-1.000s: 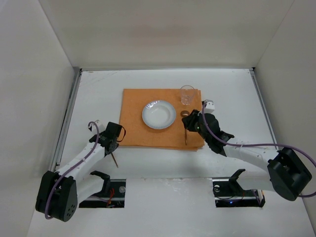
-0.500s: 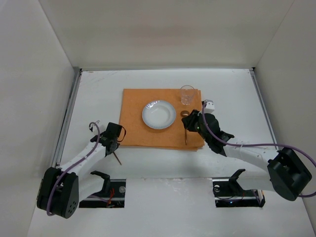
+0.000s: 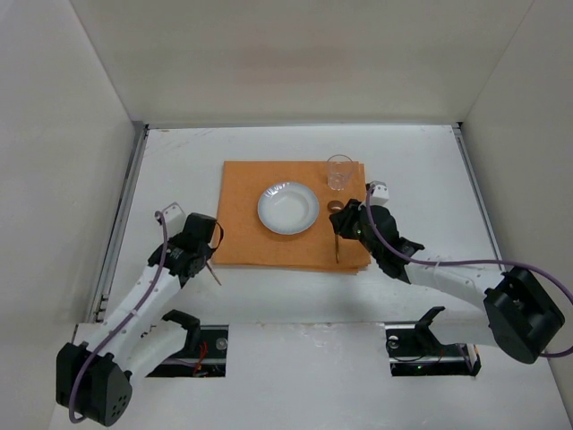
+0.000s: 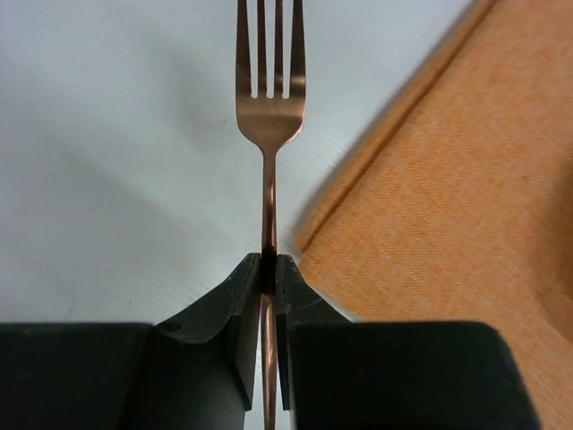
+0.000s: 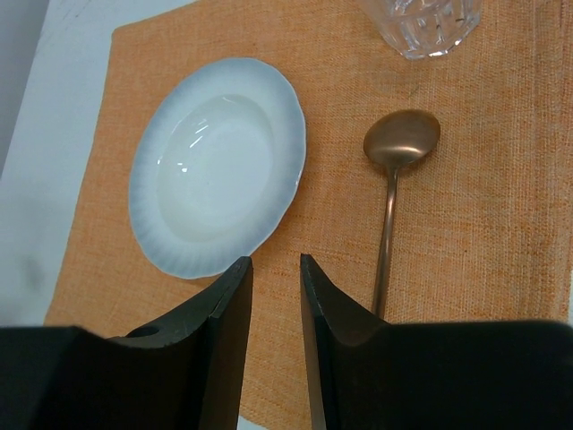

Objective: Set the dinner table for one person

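Observation:
My left gripper (image 4: pixel 269 264) is shut on the thin handle of a copper fork (image 4: pixel 269 107). It holds the fork over the white dinner table (image 4: pixel 116 179), just off the near left corner of the orange mat (image 4: pixel 448 206). In the top view the left gripper (image 3: pixel 206 262) has a piece of the fork (image 3: pixel 213 276) sticking out below it. A white plate (image 3: pixel 287 207) sits in the middle of the mat (image 3: pixel 242 233), with a copper spoon (image 3: pixel 336 231) to its right and a glass (image 3: pixel 339 172) behind the spoon. My right gripper (image 5: pixel 276 264) hovers open and empty over the mat between the plate (image 5: pixel 219 184) and the spoon (image 5: pixel 398 152).
White walls enclose the table on the left, back and right, with metal edge strips (image 3: pixel 121 224) along the sides. The glass (image 5: pixel 421 22) stands at the far right corner of the mat, close ahead of my right gripper.
My left arm has swung and raised its elbow, carrying the fork a little toward the mat's near left corner. The right arm has not moved.

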Controlling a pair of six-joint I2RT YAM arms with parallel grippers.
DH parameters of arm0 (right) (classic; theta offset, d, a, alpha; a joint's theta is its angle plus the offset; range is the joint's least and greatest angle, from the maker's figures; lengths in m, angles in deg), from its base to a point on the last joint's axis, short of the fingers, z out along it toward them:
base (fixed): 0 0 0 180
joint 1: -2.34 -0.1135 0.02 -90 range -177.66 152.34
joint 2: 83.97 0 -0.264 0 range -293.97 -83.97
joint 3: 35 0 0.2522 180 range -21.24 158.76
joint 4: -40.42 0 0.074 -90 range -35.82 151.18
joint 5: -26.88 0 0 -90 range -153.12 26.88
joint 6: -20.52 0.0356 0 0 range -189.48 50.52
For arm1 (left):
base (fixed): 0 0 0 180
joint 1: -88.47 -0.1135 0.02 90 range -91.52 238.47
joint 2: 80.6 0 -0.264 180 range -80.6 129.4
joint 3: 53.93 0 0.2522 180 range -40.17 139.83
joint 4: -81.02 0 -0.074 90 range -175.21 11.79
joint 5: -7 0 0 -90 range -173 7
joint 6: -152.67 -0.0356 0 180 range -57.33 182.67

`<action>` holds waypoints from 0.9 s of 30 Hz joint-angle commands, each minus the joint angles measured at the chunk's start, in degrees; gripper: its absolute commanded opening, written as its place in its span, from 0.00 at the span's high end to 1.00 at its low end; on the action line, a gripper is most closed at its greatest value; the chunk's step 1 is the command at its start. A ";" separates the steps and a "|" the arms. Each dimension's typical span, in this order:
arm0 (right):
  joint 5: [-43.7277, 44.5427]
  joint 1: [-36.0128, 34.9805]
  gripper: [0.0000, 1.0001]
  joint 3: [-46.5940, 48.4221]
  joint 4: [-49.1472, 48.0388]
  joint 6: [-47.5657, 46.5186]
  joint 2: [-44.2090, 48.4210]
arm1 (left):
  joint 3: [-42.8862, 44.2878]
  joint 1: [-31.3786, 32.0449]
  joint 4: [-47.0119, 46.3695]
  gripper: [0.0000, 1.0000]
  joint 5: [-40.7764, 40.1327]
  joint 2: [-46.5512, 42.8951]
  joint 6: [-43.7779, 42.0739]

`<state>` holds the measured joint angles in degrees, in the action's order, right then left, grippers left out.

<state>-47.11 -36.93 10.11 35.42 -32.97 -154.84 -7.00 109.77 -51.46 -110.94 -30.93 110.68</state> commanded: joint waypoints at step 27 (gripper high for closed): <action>2.88 0.29 0.65 0.02 -4.26 -0.30 0.29 | 27.39 9.33 -19.70 0.91 0.87 46.04 -35.97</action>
<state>-45.04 -36.69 9.76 35.20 -33.21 -154.82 19.97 118.93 -72.13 -110.42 16.06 77.26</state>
